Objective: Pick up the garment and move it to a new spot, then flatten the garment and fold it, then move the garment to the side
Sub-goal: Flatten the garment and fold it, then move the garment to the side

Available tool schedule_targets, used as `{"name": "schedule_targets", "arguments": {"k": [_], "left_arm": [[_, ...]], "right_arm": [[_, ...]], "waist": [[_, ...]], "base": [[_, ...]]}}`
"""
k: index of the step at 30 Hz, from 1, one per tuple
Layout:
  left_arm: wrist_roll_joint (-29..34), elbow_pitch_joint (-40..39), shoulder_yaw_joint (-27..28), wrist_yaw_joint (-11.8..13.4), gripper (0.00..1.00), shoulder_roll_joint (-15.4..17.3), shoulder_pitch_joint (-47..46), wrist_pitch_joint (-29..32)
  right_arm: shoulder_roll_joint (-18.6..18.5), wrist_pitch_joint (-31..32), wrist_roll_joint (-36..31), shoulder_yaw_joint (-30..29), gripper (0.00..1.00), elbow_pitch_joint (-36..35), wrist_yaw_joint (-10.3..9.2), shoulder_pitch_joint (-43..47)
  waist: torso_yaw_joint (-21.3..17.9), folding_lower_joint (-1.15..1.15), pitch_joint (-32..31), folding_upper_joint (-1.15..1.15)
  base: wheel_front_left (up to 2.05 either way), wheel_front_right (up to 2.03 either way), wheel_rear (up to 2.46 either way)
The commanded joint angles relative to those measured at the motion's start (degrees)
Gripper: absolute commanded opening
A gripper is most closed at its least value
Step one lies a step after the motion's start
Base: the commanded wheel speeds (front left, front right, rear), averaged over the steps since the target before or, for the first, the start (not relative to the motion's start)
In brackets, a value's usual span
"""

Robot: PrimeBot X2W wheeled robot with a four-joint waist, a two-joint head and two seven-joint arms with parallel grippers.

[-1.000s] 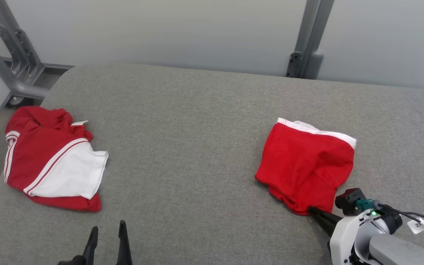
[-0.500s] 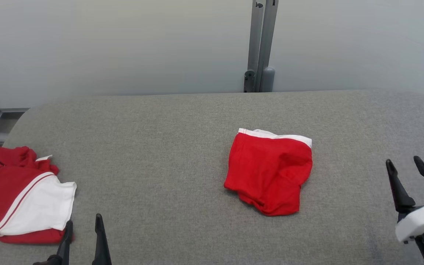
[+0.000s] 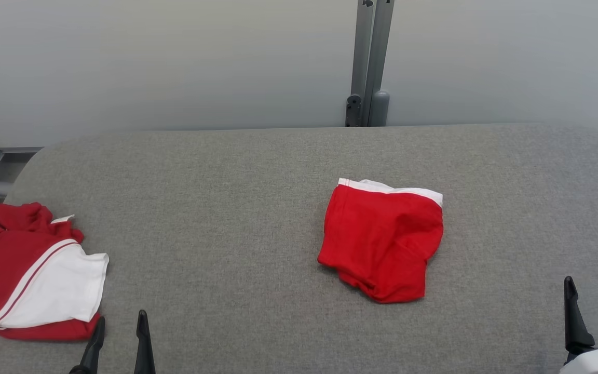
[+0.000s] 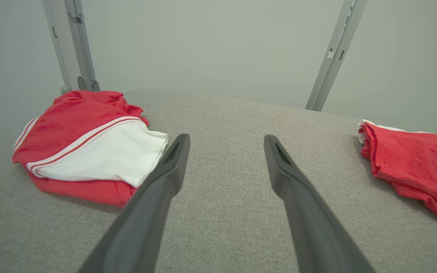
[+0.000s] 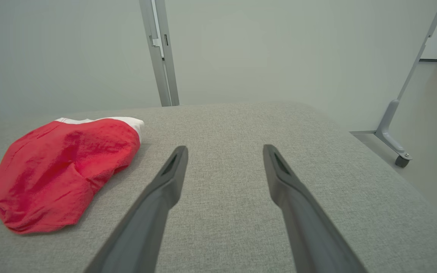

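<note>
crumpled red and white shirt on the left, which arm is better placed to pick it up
Left. The left gripper hangs open right beside the crumpled shirt, near its lower edge. The right gripper, also open, sits far across the grey surface, beyond the folded red garment.

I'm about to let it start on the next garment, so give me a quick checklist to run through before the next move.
1. Left gripper open and empty: ok.
2. Right gripper open and empty: ok.
3. Folded garment lying on the table, apart from both grippers: ok.
4. Crumpled shirt flattened: not ok, it is bunched up at the table's left end.
5. Bare table between the two garments for spreading: ok.
6. Crumpled shirt fully on the table, no overhang at the left edge: cannot tell.
</note>
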Motion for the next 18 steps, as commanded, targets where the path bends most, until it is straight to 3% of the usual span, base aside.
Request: {"name": "schedule_targets", "arguments": {"k": [1,5,9,15,18], "left_arm": [[0.7,0.2,0.2,-0.5,1.00,0.1,0.0,0.0],[0.8,0.6,0.3,-0.8,1.00,0.1,-0.3,0.0],[0.9,0.5,0.1,-1.0,1.00,0.1,-1.0,0.0],[0.9,0.6,-1.1,-1.2,1.00,0.1,-2.3,0.0],[0.9,0.9,-2.4,-1.3,1.00,0.1,-2.9,0.0]], "right_arm": [[0.2,-0.2,-0.5,0.2,1.00,0.3,0.00,0.2],[0.3,-0.2,0.5,1.5,1.00,0.8,0.00,-1.2],[0.3,0.0,6.4,5.3,1.00,4.1,0.00,-4.5],[-0.5,15.6,18.9,12.7,1.00,8.5,0.00,-13.9],[0.5,23.9,19.8,12.6,1.00,13.3,0.00,-18.8]], "waist": [[0.0,0.00,0.1,0.00],[0.2,0.00,0.2,0.00],[0.5,0.00,0.8,0.00],[1.3,0.00,2.7,0.00],[2.6,0.00,3.4,0.00]], "base": [[0.00,0.00,0.00],[0.00,0.00,0.00],[0.00,0.00,0.00],[0.00,0.00,0.00],[0.00,0.00,0.00]]}}
